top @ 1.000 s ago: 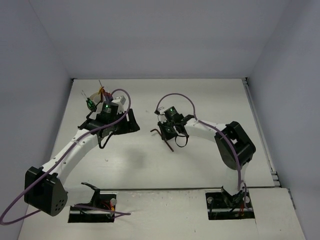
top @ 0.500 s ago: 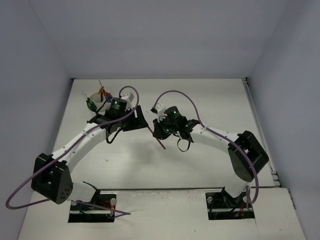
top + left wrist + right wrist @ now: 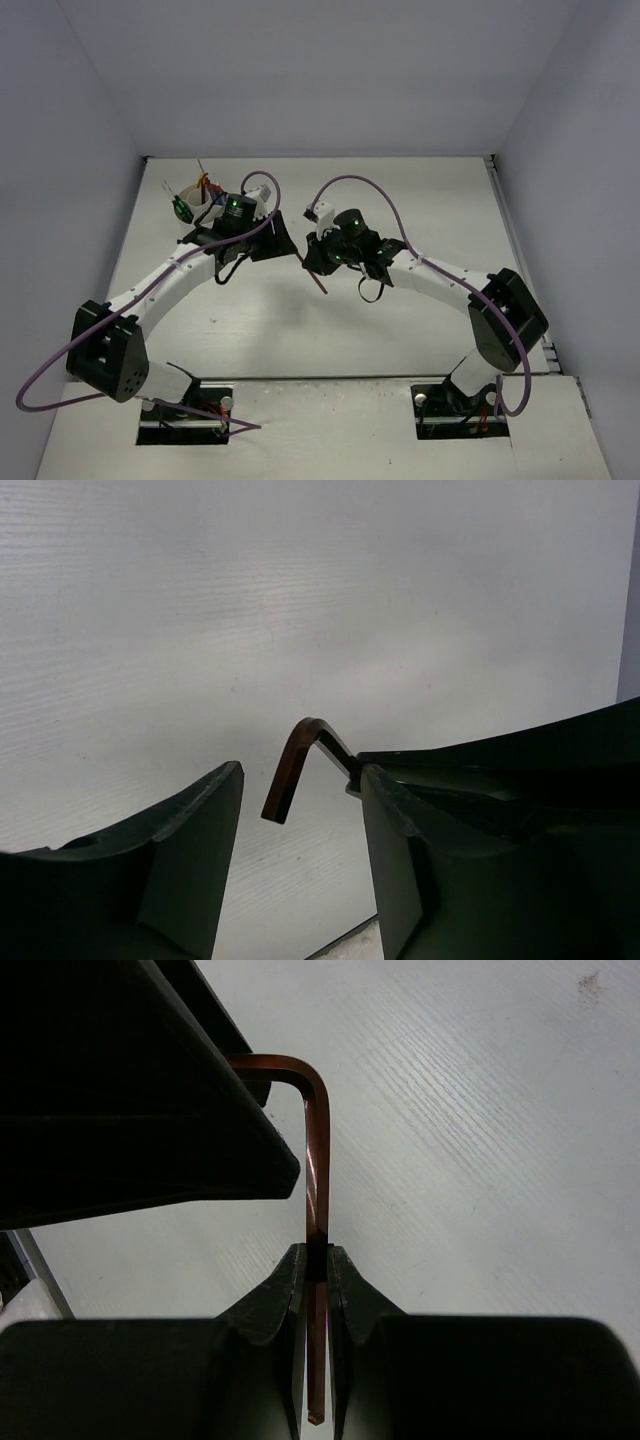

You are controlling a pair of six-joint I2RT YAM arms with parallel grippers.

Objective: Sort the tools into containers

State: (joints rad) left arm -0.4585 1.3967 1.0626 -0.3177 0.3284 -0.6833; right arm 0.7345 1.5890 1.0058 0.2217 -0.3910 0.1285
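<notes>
My right gripper is shut on the long leg of a dark brownish L-shaped hex key and holds it above the table. The key's short leg lies between the open fingers of my left gripper, touching neither that I can see. In the top view my left gripper meets the right one at mid-table, and the key's long end sticks out below. One left finger fills the upper left of the right wrist view. The white cup at the back left holds several tools.
Tool handles, green and yellow among them, stick up out of the cup. The left arm's wrist sits right beside the cup. Purple cables loop over both arms. Grey walls close in the table at the back and sides.
My right gripper has carried the hex key left and toward the back, up to the left gripper. My left gripper has swung right from beside the cup to meet it.
</notes>
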